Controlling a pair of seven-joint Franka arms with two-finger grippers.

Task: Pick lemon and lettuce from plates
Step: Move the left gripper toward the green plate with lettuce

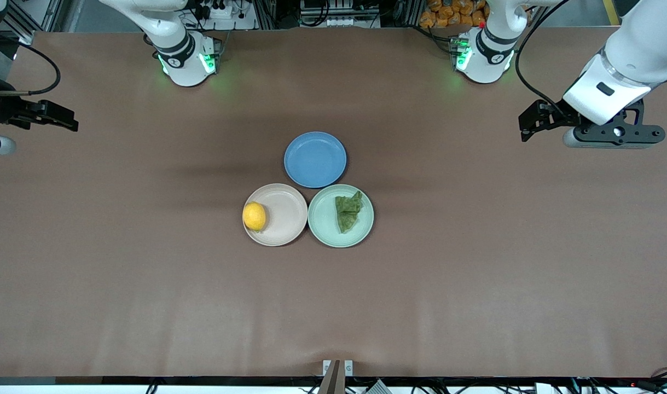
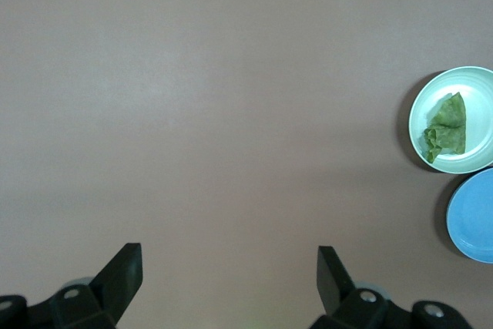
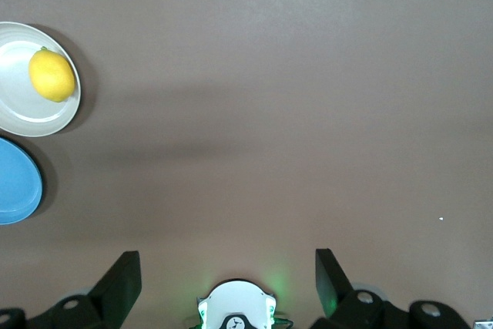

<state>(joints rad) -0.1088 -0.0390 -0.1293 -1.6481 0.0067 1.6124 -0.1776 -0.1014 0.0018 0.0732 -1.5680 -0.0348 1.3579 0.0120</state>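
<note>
Front view: 3 round, shallow, smooth plates sit clustered at the middle of a matte brown table (image 1: 475, 306), rims touching or nearly so. A small oval lemon (image 1: 254, 216) with a dimpled yellow skin rests on the beige-pink plate (image 1: 284, 219), at its rim toward the right arm's end. A wrinkled, roughly triangular dark green lettuce (image 1: 348, 213) leaf lies on the pale mint plate (image 1: 325, 230). The blue plate (image 1: 315, 159) sits farther from the camera. The left gripper (image 2: 229, 271) and right gripper (image 3: 228, 276) hover wide open and empty over bare table at opposite ends, both arms waiting
</note>
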